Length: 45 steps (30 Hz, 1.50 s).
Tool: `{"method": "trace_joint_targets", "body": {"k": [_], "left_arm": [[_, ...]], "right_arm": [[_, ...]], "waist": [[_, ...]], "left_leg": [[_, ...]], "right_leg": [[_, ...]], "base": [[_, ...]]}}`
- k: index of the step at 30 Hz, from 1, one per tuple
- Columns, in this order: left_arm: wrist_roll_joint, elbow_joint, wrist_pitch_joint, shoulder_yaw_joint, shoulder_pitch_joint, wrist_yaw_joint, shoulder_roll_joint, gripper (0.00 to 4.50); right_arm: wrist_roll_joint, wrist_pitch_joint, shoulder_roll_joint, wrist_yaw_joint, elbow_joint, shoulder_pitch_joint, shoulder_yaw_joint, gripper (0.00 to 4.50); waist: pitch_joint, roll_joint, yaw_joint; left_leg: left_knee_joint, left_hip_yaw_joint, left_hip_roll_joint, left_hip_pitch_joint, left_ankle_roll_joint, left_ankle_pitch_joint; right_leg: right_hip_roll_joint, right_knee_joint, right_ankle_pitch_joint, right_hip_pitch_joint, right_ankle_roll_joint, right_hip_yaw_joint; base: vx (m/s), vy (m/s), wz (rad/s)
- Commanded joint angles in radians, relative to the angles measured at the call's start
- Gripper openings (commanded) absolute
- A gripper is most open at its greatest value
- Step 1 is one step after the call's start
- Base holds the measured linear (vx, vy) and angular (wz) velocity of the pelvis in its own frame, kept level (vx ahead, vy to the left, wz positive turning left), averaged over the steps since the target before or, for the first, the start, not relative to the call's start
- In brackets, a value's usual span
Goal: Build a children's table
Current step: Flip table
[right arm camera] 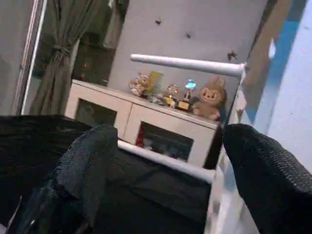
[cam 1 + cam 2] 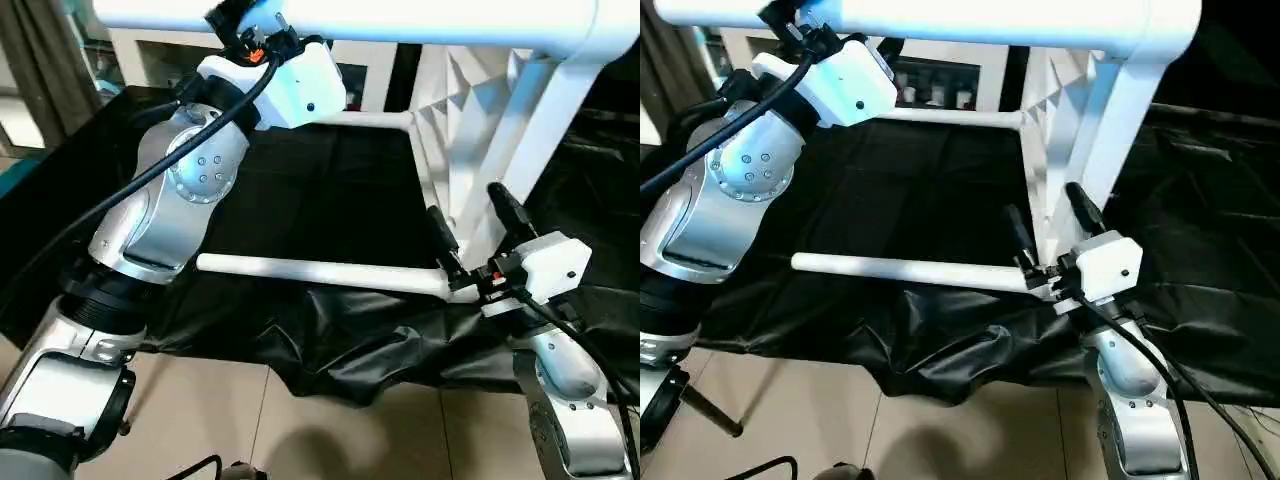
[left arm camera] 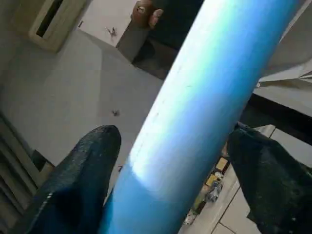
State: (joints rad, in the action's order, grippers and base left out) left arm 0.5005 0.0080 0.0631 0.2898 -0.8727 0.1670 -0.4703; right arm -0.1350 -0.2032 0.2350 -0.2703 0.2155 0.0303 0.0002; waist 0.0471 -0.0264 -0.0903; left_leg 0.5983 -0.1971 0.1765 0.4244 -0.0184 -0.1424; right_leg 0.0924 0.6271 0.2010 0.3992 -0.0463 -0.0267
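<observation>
Children's table (image 2: 470,130), all white, lying on its side on a surface draped with black cloth (image 2: 320,190), at the right of the scene. Ribbed underside of the top facing left. Three legs already seated in the corner sockets and pointing left: one (image 2: 340,20) high across the upper edge of the head views, one (image 2: 375,120) farther back and lower, one (image 2: 320,270) nearest, just above the cloth.

Left gripper (image 3: 170,146) raised at upper left, reaching to the high leg. In the left wrist view, two black fingers (image 3: 87,161) set on either side of that tube, spread apart, with grey wall visible between the tube and one finger; contact not clear, so grasped or merely straddled cannot be told. Silver left forearm (image 2: 190,190) crossing the left part of the scene, trailing a black cable (image 2: 150,170).

Right gripper (image 2: 470,235) at the near right corner of the table, beside the socket end of the near leg. Fingers (image 2: 508,210) released and spread, pointing up and away, closed on nothing; in the right wrist view, open gap between them. White wrist housing (image 2: 550,265) just behind.

Far side: white cabinet with glass doors (image 1: 146,126), small figures and a plush toy (image 1: 212,102) on top, against a grey wall (image 1: 195,29). Curtain (image 1: 58,63) to the left. Pale tiled floor (image 2: 260,420) below the near hanging folds of the cloth.
</observation>
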Motion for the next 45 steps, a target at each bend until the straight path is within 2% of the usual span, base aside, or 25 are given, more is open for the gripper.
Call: {"method": "trace_joint_targets", "body": {"k": [1, 8, 9, 11, 12, 16, 18, 21, 22, 23, 24, 26, 28, 30, 31, 32, 35, 36, 37, 38, 40, 41, 42, 45], "left_arm": [[-0.023, 0.006, 0.022, -0.012, -0.014, 0.040, 0.008, 3.58], [-0.090, -0.021, 0.124, -0.036, -0.010, 0.140, 0.032, 3.05], [-0.092, -0.022, 0.130, -0.037, -0.010, 0.144, 0.033, 2.94], [-0.098, -0.023, 0.173, -0.046, -0.010, 0.175, 0.039, 2.86], [-0.098, -0.023, 0.199, -0.052, -0.012, 0.184, 0.040, 2.82], [-0.120, -0.030, 0.254, -0.074, -0.011, 0.202, 0.052, 2.75], [-0.171, -0.044, 0.342, -0.120, -0.008, 0.204, 0.091, 2.68], [-0.197, -0.045, 0.390, -0.153, -0.010, 0.192, 0.116, 2.68], [-0.218, -0.039, 0.443, -0.197, -0.027, 0.178, 0.147, 2.67], [-0.219, -0.039, 0.445, -0.198, -0.028, 0.177, 0.148, 2.67], [-0.250, -0.024, 0.501, -0.250, -0.054, 0.162, 0.180, 2.67], [-0.270, -0.015, 0.535, -0.284, -0.069, 0.149, 0.200, 2.67], [-0.281, 0.006, 0.559, -0.311, -0.088, 0.144, 0.210, 2.68], [-0.284, 0.014, 0.570, -0.324, -0.095, 0.142, 0.215, 2.68], [-0.295, 0.040, 0.570, -0.351, -0.111, 0.126, 0.218, 2.68], [-0.295, 0.047, 0.571, -0.363, -0.117, 0.121, 0.222, 2.68], [-0.295, 0.058, 0.571, -0.398, -0.131, 0.110, 0.235, 2.67], [-0.295, 0.058, 0.571, -0.398, -0.131, 0.110, 0.235, 2.67], [-0.293, 0.056, 0.566, -0.403, -0.130, 0.107, 0.236, 2.67], [-0.292, 0.051, 0.565, -0.406, -0.125, 0.104, 0.237, 2.67], [-0.296, 0.046, 0.568, -0.410, -0.119, 0.097, 0.238, 2.67], [-0.304, 0.035, 0.570, -0.414, -0.107, 0.088, 0.240, 2.67], [-0.304, 0.034, 0.570, -0.414, -0.106, 0.088, 0.240, 2.67], [-0.311, 0.010, 0.582, -0.418, -0.084, 0.082, 0.247, 2.67]], "right_arm": [[-0.008, 0.000, 0.000, -0.010, 0.016, -0.010, 0.001, 3.89], [-0.018, 0.026, 0.009, -0.054, 0.001, -0.031, 0.031, 3.89], [-0.019, 0.028, 0.010, -0.056, 0.000, -0.031, 0.032, 3.89], [-0.015, 0.032, 0.016, -0.066, -0.016, -0.032, 0.037, 3.89], [-0.017, 0.040, 0.021, -0.074, -0.028, -0.031, 0.038, 3.89], [-0.018, 0.045, 0.028, -0.092, -0.044, -0.026, 0.036, 3.89], [-0.017, 0.042, 0.039, -0.102, -0.061, -0.017, 0.030, 3.89], [-0.018, 0.042, 0.040, -0.104, -0.068, -0.013, 0.028, 3.89], [-0.034, 0.051, 0.043, -0.113, -0.080, -0.004, 0.021, 3.89], [-0.035, 0.052, 0.043, -0.113, -0.080, -0.004, 0.021, 3.89], [-0.052, 0.067, 0.055, -0.135, -0.095, 0.004, 0.018, 3.89], [-0.060, 0.077, 0.061, -0.150, -0.104, 0.006, 0.018, 3.89], [-0.068, 0.084, 0.064, -0.164, -0.118, 0.003, 0.018, 3.89], [-0.074, 0.088, 0.064, -0.168, -0.125, 0.002, 0.018, 3.89], [-0.097, 0.125, 0.057, -0.169, -0.137, -0.004, 0.014, 3.89], [-0.107, 0.144, 0.054, -0.169, -0.140, -0.006, 0.012, 3.89], [-0.125, 0.224, 0.042, -0.138, -0.149, -0.004, 0.000, 3.89], [-0.125, 0.224, 0.042, -0.138, -0.149, -0.004, 0.000, 3.89], [-0.129, 0.254, 0.030, -0.113, -0.161, 0.000, -0.012, 4.05], [-0.163, 0.276, 0.013, -0.099, -0.160, 0.003, -0.028, 4.15], [-0.199, 0.301, -0.007, -0.081, -0.161, 0.010, -0.048, 4.27], [-0.242, 0.342, -0.040, -0.034, -0.174, 0.033, -0.081, 4.27], [-0.244, 0.345, -0.042, -0.030, -0.176, 0.036, -0.083, 4.46], [-0.306, 0.403, -0.098, 0.016, -0.236, 0.122, -0.127, 4.50]], "waist": [[-0.056, 0.008, 0.000], [-0.049, 0.008, 0.001], [-0.050, 0.007, 0.003], [-0.050, 0.007, 0.003], [-0.048, 0.005, 0.002], [-0.048, 0.005, 0.005], [-0.047, 0.004, 0.005], [-0.046, 0.001, 0.004], [-0.045, 0.000, 0.003], [-0.047, 0.000, 0.002], [-0.046, 0.000, 0.001], [-0.044, -0.002, 0.000], [-0.044, 0.001, -0.003], [-0.044, 0.006, -0.003], [-0.046, 0.011, -0.002], [-0.046, 0.011, -0.003], [-0.048, 0.015, 0.002], [-0.049, 0.015, 0.001], [-0.052, 0.019, 0.000], [-0.053, 0.021, 0.002], [-0.053, 0.020, 0.003], [-0.053, 0.018, 0.002], [-0.052, 0.016, 0.004], [-0.055, 0.016, 0.006]], "left_leg": [[-0.087, 0.039, 0.045, -0.049, -0.066, -0.473], [-0.089, 0.043, 0.044, -0.053, -0.076, -0.540], [-0.090, 0.045, 0.044, -0.050, -0.077, -0.540], [-0.090, 0.045, 0.044, -0.051, -0.076, -0.540], [-0.086, 0.044, 0.043, -0.056, -0.077, -0.558], [-0.089, 0.048, 0.042, -0.053, -0.075, -0.567], [-0.089, 0.048, 0.042, -0.053, -0.072, -0.564], [-0.083, 0.045, 0.039, -0.056, -0.062, -0.562], [-0.082, 0.045, 0.038, -0.055, -0.054, -0.553], [-0.081, 0.044, 0.037, -0.054, -0.048, -0.535], [-0.080, 0.043, 0.036, -0.053, -0.042, -0.524], [-0.075, 0.040, 0.032, -0.053, -0.028, -0.506], [-0.073, 0.039, 0.030, -0.047, -0.013, -0.472], [-0.075, 0.041, 0.031, -0.044, -0.010, -0.462], [-0.076, 0.041, 0.031, -0.045, -0.010, -0.466], [-0.074, 0.040, 0.029, -0.048, -0.011, -0.480], [-0.083, 0.044, 0.033, -0.044, -0.017, -0.493], [-0.086, 0.045, 0.034, -0.042, -0.017, -0.491], [-0.088, 0.047, 0.037, -0.043, -0.020, -0.484], [-0.092, 0.048, 0.040, -0.041, -0.025, -0.477], [-0.095, 0.047, 0.040, -0.044, -0.032, -0.497], [-0.094, 0.045, 0.039, -0.047, -0.032, -0.506], [-0.095, 0.045, 0.038, -0.046, -0.032, -0.500], [-0.094, 0.044, 0.037, -0.043, -0.031, -0.471]], "right_leg": [[0.040, -0.094, 0.304, -0.006, 0.126, 0.023], [0.044, -0.105, 0.398, 0.001, 0.114, 0.024], [0.044, -0.105, 0.410, -0.001, 0.109, 0.023], [0.045, -0.107, 0.423, 0.000, 0.105, 0.023], [0.047, -0.112, 0.450, 0.007, 0.103, 0.024], [0.048, -0.114, 0.483, 0.004, 0.096, 0.021], [0.049, -0.115, 0.489, 0.005, 0.097, 0.020], [0.050, -0.121, 0.518, 0.009, 0.094, 0.020], [0.051, -0.124, 0.539, 0.009, 0.088, 0.019], [0.053, -0.123, 0.537, 0.006, 0.090, 0.019], [0.051, -0.124, 0.541, 0.007, 0.088, 0.018], [0.052, -0.127, 0.554, 0.007, 0.091, 0.016], [0.059, -0.129, 0.576, 0.003, 0.087, 0.015], [0.057, -0.129, 0.573, 0.002, 0.092, 0.012], [0.055, -0.130, 0.562, 0.003, 0.094, 0.011], [0.054, -0.131, 0.560, 0.005, 0.098, 0.007], [0.053, -0.128, 0.530, -0.002, 0.103, 0.000], [0.054, -0.126, 0.518, -0.005, 0.103, 0.001], [0.055, -0.124, 0.500, -0.007, 0.105, 0.001], [0.053, -0.120, 0.457, -0.008, 0.112, 0.002], [0.050, -0.119, 0.417, -0.006, 0.121, 0.002], [0.051, -0.119, 0.405, -0.004, 0.126, 0.004], [0.053, -0.117, 0.397, -0.005, 0.131, 0.004], [0.057, -0.112, 0.375, -0.009, 0.135, 0.005]], "base": [[0.000, 0.000, 0.00], [0.000, 0.000, 0.00], [0.000, 0.000, 0.00], [0.000, 0.000, 0.00], [0.000, 0.000, 0.00], [0.000, 0.000, 0.00], [0.000, 0.000, 0.00], [0.000, 0.000, 0.00], [0.000, 0.000, 0.00], [0.000, 0.000, 0.00], [0.000, 0.000, 0.00], [0.000, 0.000, 0.00], [0.000, 0.000, 0.00], [0.000, 0.000, 0.00], [0.000, 0.000, 0.00], [0.000, 0.000, 0.00], [0.000, 0.000, 0.00], [0.000, 0.000, 0.00], [0.000, 0.000, 0.00], [0.000, 0.000, 0.00], [0.000, 0.000, 0.00], [0.000, 0.000, 0.00], [0.000, 0.000, 0.00], [0.000, 0.000, 0.00]]}}
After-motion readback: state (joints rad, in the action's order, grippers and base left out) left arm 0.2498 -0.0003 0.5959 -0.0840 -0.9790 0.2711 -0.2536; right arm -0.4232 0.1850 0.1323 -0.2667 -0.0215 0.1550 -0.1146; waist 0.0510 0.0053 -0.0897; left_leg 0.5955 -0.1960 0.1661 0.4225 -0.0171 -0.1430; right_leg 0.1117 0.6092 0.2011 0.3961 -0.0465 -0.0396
